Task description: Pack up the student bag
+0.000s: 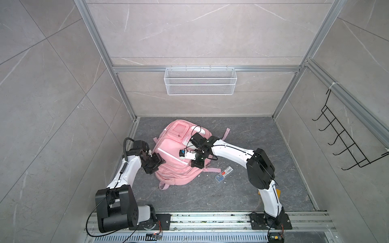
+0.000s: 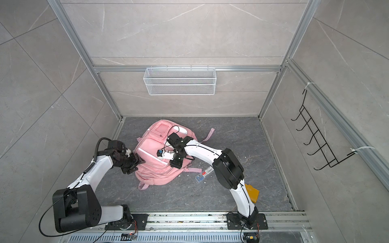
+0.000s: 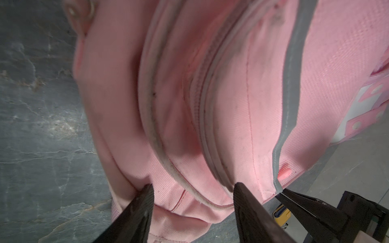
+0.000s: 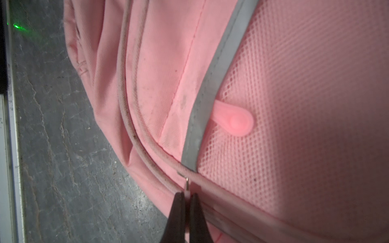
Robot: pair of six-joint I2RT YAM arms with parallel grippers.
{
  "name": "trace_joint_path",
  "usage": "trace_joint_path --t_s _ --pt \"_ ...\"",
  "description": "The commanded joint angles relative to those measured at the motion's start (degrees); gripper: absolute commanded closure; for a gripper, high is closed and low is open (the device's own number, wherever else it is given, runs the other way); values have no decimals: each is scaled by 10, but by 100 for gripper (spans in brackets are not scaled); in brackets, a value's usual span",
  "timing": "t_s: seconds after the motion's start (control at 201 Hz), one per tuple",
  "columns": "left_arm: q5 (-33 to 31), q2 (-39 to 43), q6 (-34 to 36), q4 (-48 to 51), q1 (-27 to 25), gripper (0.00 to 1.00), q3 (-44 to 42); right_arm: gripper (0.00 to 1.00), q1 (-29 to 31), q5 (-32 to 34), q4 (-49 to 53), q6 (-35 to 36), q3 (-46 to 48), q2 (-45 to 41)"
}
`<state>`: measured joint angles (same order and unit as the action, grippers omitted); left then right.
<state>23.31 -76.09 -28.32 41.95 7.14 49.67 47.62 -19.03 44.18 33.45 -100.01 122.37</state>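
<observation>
The student bag (image 1: 171,168) (image 2: 151,172) is a soft pink fabric backpack. It lies flat, front face up, on the dark grey bench (image 1: 210,195), left of the middle and toward the far side. At its far end sits a square window pocket (image 1: 180,128). A pale reflective strip (image 1: 168,154) (image 4: 212,84) runs slantwise across the front, bordering a mesh panel (image 4: 305,94). Grimy zip seams curve round the near end. Pink straps (image 1: 226,133) trail out at the far right and near left. A round pink tab (image 4: 237,121) lies on the mesh. A zip pull (image 4: 187,186) on a metal ring is pinched in the closed right tool (image 4: 186,195).
</observation>
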Motion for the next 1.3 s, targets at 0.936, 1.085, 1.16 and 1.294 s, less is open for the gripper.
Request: trace_joint_path --t_s 0.936,1.085,1.16,1.294 --pt "-126 -37 70 67 -213 45 261 100 -113 95 -119 -183 113 -93" --pt "-135 -152 146 82 -209 41 364 100 -116 73 -130 -208 114 -94" --pt "-147 -203 174 90 -208 40 406 100 -117 69 -129 -212 112 -94" --pt "-190 -265 193 110 -203 40 449 100 -118 73 -119 -215 115 -97"
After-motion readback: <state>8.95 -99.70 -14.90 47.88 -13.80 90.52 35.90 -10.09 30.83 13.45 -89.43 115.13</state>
